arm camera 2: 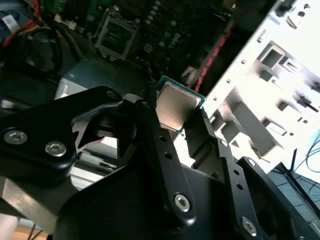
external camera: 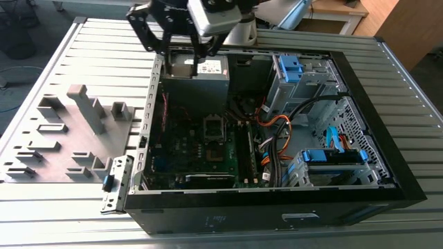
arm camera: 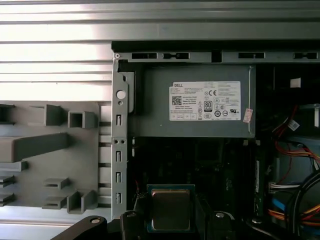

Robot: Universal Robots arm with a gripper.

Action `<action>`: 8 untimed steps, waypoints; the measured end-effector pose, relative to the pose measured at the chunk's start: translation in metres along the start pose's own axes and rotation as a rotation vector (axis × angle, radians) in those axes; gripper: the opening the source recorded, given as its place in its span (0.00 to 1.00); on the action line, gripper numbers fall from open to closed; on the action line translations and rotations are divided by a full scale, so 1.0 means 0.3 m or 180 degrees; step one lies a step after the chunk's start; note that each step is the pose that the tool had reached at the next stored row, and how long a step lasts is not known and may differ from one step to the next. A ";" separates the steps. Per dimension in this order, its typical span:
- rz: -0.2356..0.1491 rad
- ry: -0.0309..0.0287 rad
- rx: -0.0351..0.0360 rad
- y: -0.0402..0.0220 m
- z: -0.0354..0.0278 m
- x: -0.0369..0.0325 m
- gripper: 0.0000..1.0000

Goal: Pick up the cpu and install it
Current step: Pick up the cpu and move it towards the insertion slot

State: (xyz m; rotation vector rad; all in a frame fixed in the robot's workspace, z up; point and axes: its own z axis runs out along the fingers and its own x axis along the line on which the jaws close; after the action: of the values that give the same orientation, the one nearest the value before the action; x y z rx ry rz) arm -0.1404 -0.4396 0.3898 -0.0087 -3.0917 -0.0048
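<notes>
Black fingers of the tool clamp the cpu by two opposite edges, and its silver lid shows in both wrist views. In the exterior view the tool hangs over the open computer case, above the power supply. The socket on the motherboard lies well apart from it. Pick-up looks done and the carry is in hand. Seating, I judge, calls for the chip level and squared over that socket.
</notes>
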 end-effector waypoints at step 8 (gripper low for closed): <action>-0.0001 0.0013 0.0000 0.000 -0.005 -0.100 0.47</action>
State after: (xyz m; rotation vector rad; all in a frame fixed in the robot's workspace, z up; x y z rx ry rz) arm -0.1103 -0.4397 0.3897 -0.0084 -3.0876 -0.0048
